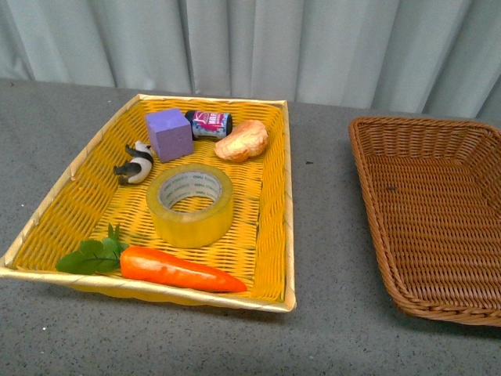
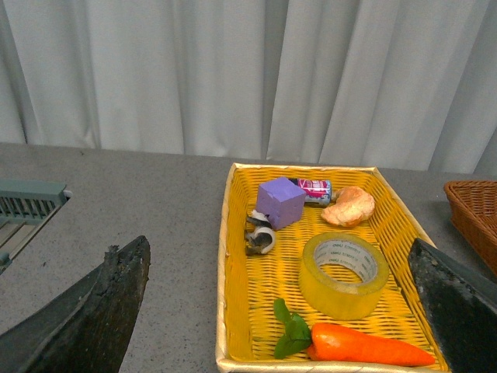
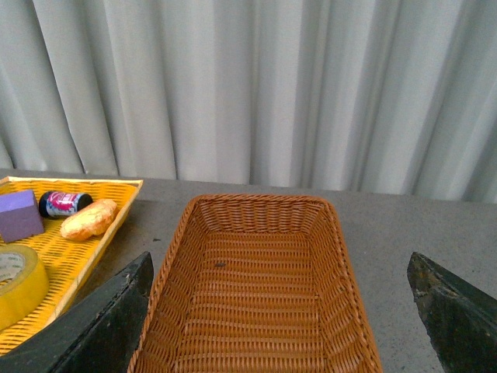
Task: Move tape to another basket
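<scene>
The tape (image 1: 189,205) is a wide yellowish roll with a white printed core, lying flat in the middle of the yellow basket (image 1: 288,196). The dark brown wicker basket (image 1: 438,211) sits to its right with nothing in it. Neither arm shows in the front view. In the left wrist view my left gripper (image 2: 277,245) is open, its dark fingers (image 2: 101,311) wide apart and held back short of the tape (image 2: 344,274) and the yellow basket (image 2: 225,256). My right gripper (image 3: 279,256) is open and held back short of the brown basket (image 3: 256,287); the tape (image 3: 15,284) shows at that picture's edge.
In the yellow basket with the tape are a purple cube (image 1: 168,134), a small can (image 1: 209,124), a bread piece (image 1: 242,140), a panda toy (image 1: 137,164) and a carrot (image 1: 180,270). A grey strip of table separates the baskets. A curtain hangs behind.
</scene>
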Controlling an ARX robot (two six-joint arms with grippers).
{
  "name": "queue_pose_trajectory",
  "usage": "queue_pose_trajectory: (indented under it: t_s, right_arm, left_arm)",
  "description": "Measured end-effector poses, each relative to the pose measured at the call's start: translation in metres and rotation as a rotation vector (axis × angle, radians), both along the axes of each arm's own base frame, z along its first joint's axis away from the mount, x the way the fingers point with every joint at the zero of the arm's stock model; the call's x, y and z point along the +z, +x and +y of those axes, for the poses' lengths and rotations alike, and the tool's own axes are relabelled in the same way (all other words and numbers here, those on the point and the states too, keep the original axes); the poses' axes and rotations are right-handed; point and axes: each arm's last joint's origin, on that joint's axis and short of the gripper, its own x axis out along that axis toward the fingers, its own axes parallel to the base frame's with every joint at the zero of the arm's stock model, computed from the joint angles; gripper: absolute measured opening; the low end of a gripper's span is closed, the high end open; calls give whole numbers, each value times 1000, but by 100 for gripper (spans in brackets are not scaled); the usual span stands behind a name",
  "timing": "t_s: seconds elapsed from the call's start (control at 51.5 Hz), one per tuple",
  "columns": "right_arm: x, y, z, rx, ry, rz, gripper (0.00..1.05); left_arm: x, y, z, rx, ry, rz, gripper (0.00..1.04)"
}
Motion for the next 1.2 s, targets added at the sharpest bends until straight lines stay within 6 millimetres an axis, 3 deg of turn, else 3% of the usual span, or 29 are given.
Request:
queue_pose_trajectory:
  t_s: [1.204]
  right_arm:
    - [0, 0, 0, 0, 0, 0, 96]
  left_arm:
    - [0, 0, 0, 0, 0, 0, 98]
